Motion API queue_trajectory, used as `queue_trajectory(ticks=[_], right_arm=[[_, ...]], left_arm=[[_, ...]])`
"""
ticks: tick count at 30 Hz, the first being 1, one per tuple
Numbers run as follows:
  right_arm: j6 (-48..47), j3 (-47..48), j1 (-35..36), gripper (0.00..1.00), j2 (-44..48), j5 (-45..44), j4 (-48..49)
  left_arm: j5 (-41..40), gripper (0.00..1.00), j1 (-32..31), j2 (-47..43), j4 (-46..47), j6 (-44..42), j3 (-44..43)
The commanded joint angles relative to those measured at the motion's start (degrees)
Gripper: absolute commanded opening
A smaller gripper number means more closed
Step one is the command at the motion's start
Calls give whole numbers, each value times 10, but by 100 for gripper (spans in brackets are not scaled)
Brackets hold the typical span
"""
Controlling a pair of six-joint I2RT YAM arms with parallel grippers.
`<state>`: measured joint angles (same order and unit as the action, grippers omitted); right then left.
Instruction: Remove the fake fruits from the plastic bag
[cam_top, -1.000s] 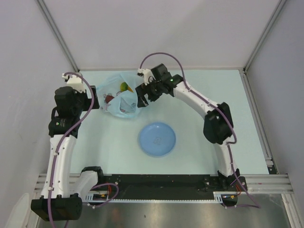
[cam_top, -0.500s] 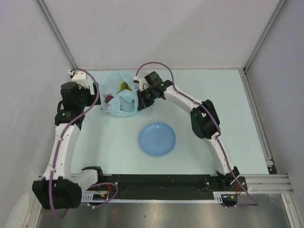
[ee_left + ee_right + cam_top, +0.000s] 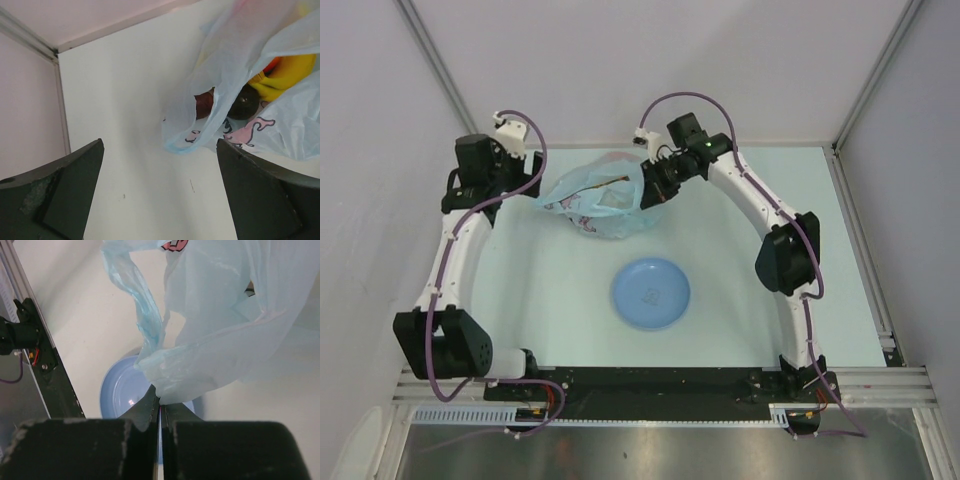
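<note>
Clamped together on a fold of the plastic bag (image 3: 215,335), the right jaws leave no gap in the right wrist view. The thin pale-blue film drapes away from that pinch in loose folds. My reading is that this grip is meant to anchor one side of the bag so its mouth can be pulled wide. Opposite them, the left jaws stand spread wide with nothing between them, just short of the bag's near lip and not touching it. They seem lined up to close on that lip or reach through the opening. Past the lip the fake fruits (image 3: 265,85) lie inside the bag: a yellow banana (image 3: 287,72), a dark green round fruit (image 3: 244,102) just beside it, a reddish fruit (image 3: 202,104) half veiled by film, and a red-orange fruit (image 3: 274,64) peeking above the banana. None is out, so the task looks barely begun. From above, the bag sits at the far middle of the bench (image 3: 540,290), stretched between the left arm (image 3: 455,255) and the right arm (image 3: 750,195). The round blue plate (image 3: 650,293) lies nearer the bases, well apart from the bag, a likely place to set fruit down. Film this slippery could slide out of the pinch.
</note>
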<state>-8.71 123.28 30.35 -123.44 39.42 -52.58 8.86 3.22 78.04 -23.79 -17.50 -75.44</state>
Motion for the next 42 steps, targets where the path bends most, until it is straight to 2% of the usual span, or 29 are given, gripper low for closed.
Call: queue_trajectory(ticks=[1,4,6,8,11,15,18,25,29,33,34,36,37,39,40,42], right_arm=[[-51,-11,19,0,20,-16,-57],[-82,-39,34,0,32,-40,-44],[-111,-36,40,0,31,-40,-67],[-119,-41,36,0,34,-29,-74],[-77,-40,16,0,48,-16,-61],[-80,-53,12,0,66,-3,-63],[-72,-61,20,0,75,-26,-46],[-91,-68,18,0,90,-30,-67],[-100,-98,11,0,111,-45,-63],[-107,-124,6,0,128,-61,-61],[-108,-129,2,0,130,-62,-61],[-109,-139,-2,0,136,-67,-62],[-109,-140,-7,0,137,-71,-62],[-111,-140,-16,0,137,-77,-63],[-108,-139,-20,0,137,-82,-62],[-100,-139,-42,0,135,-120,-53]], left_arm=[[64,100,-5,27,0,-43,-12],[126,100,-8,27,-35,-70,-1],[126,100,-16,26,-33,-92,21],[96,100,-28,28,-30,-111,43],[63,99,-60,41,-53,-91,35],[8,96,-77,50,-22,-82,51],[-54,92,-77,85,1,-77,45],[-82,90,-77,168,-18,-62,-25],[-85,81,-78,183,-3,-47,-35],[-68,69,-77,199,-34,-47,-77],[-59,59,-77,200,-47,-52,-90],[-54,50,-77,212,-63,-61,-104],[-48,39,-77,215,-84,-65,-120],[-44,24,-77,223,-99,-70,-129],[-38,3,-77,225,-104,-71,-137],[-23,0,-78,227,-130,-64,-158]])
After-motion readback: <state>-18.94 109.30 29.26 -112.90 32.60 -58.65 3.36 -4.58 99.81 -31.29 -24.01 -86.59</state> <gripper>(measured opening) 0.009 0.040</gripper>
